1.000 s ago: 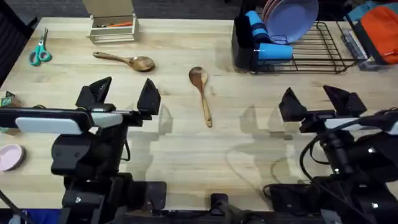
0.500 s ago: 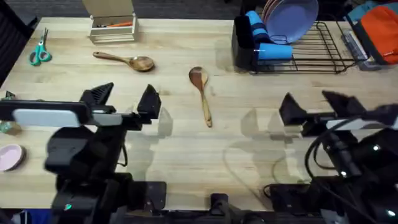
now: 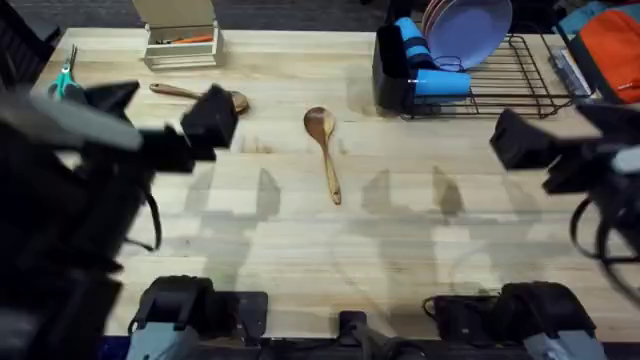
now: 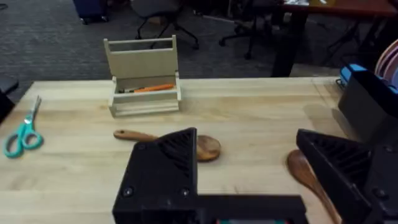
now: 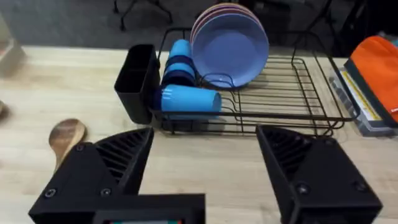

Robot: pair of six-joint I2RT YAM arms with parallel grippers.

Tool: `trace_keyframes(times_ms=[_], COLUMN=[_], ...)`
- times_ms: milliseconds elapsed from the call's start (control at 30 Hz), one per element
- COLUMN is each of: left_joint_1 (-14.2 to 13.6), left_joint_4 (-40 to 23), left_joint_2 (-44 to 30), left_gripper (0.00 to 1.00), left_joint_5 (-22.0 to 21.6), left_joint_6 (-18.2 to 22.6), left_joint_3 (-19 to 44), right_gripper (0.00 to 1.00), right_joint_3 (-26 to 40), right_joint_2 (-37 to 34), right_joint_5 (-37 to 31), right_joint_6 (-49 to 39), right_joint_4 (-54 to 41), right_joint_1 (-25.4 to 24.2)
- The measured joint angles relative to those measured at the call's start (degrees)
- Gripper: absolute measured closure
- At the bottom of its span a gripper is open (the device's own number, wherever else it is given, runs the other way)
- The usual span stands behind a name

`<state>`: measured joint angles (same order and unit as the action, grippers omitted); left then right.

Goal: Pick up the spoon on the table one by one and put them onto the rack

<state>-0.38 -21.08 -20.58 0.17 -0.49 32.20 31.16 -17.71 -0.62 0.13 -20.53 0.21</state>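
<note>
- Wooden spoons lie flat on the pale butcher-block table (image 3: 420, 250): one spoon (image 3: 322, 150) at the middle, bowl toward the far side and handle pointing back toward the arms' bases.
- A second spoon (image 4: 174, 142) lies to the left of the first, handle pointing left; from overhead its bowl is partly hidden behind the left arm's finger.
- At the far right stands the black wire rack (image 5: 280, 99), with a tall black utensil caddy (image 5: 138, 81) at its left end.
- In the rack are lavender and pink plates (image 5: 231, 45) standing on edge and blue cups (image 5: 186, 98), one lying on its side.
- Raised above the table's left side is the left pincer (image 4: 255, 168), its black fingers wide apart and holding nothing.
- Raised on the right, the right pincer (image 5: 205, 168) faces the rack, fingers also spread wide and empty.
- Both spoons are well apart from the rack, and neither pincer touches them.
- Along the far left edge sit a tan wooden box (image 4: 143, 78) holding an orange pen, and teal-handled scissors (image 4: 22, 134).
</note>
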Motion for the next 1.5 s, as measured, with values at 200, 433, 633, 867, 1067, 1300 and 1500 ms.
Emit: trace_keyframes(times_ms=[200, 433, 633, 867, 1067, 1300, 1500], left_joint_1=[0.00, 0.00, 0.00, -0.02, 0.00, 0.68, 6.74], left_joint_4=[-5.14, -20.70, -30.43, -32.13, -32.29, -32.33, -32.26], left_joint_2=[-13.94, -28.57, -38.10, -42.39, -42.73, -44.43, -48.68], left_gripper=[0.010, 0.009, 0.008, 0.008, 0.007, 0.010, 0.009], left_joint_5=[0.00, 0.10, 0.71, 1.18, 0.43, -0.19, 1.36], left_joint_6=[3.02, 4.82, 5.05, 5.07, 5.15, 14.86, 24.58], left_joint_3=[13.70, 32.50, 44.26, 46.93, 46.93, 47.14, 47.15], right_gripper=[0.008, 0.008, 0.008, 0.008, 0.008, 0.008, 0.008], right_joint_3=[13.26, 32.48, 44.61, 46.26, 46.26, 46.26, 46.26], right_joint_2=[-15.90, -33.09, -43.26, -46.64, -46.64, -46.64, -46.64], right_joint_5=[-0.18, -0.18, -0.18, 0.12, 0.26, 0.26, 0.26], right_joint_6=[-1.35, -1.91, -1.91, -1.91, -1.91, -1.91, -1.91], right_joint_4=[-5.35, -20.52, -28.05, -28.90, -28.87, -28.85, -28.86], right_joint_1=[0.00, 0.00, 0.00, 0.00, 0.00, -0.01, 0.00])
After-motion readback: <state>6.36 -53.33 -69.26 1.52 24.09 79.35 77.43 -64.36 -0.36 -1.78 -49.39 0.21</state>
